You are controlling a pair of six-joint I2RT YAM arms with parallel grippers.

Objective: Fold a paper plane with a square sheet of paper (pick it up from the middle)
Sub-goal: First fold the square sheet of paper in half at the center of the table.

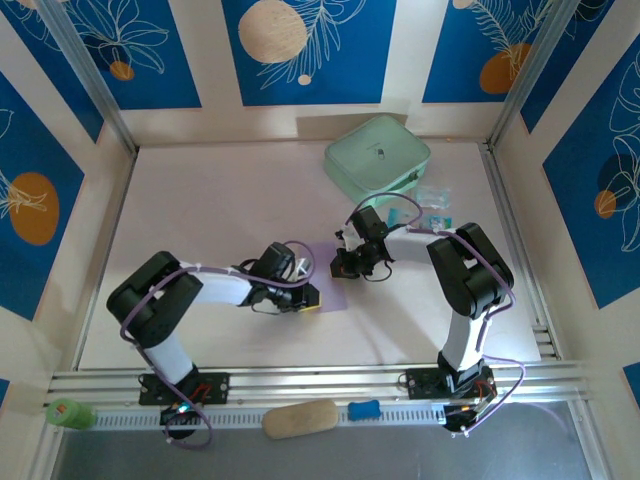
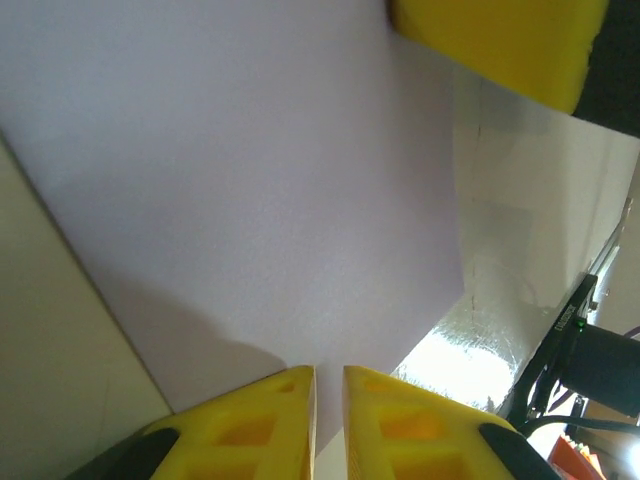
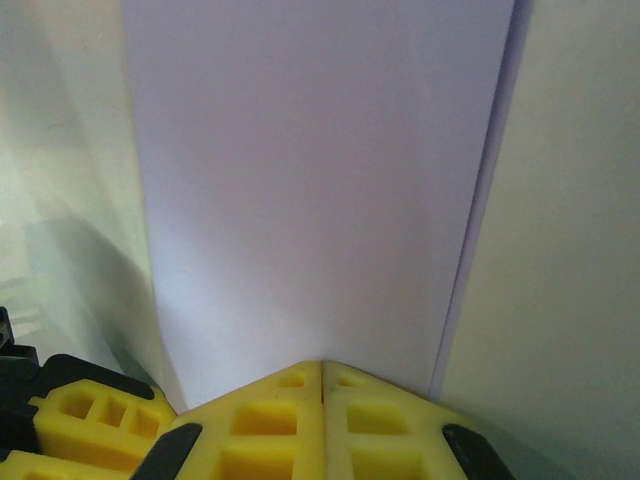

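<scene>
Overhead view: the square sheet of paper (image 1: pixel 332 292), lavender, is seen lying flat on the pale table (image 1: pixel 220 210) near its middle, between the two arms. The left gripper (image 1: pixel 308 298) is lowered onto the sheet's left side and the right gripper (image 1: pixel 352 268) onto its right edge. A mint-green case (image 1: pixel 377 155) is set well apart at the far side, with small blue packets (image 1: pixel 435 205) just beside it.

Left wrist view: the square sheet of paper (image 2: pixel 280 200) is spread ahead of the left gripper (image 2: pixel 330 420). Its yellow fingers (image 2: pixel 250 430) are parted by a narrow gap only, and the sheet's near edge is met there. No pinch on the paper can be made out. A yellow finger (image 2: pixel 500 40) of the right gripper is seen at the sheet's far corner.

Right wrist view: the right gripper (image 3: pixel 322 385) is closed, its fingertips touching, at the near edge of the sheet (image 3: pixel 310 180). Whether paper is caught between them cannot be told. Along the sheet's right side a second edge is visible beneath the upper one.
</scene>
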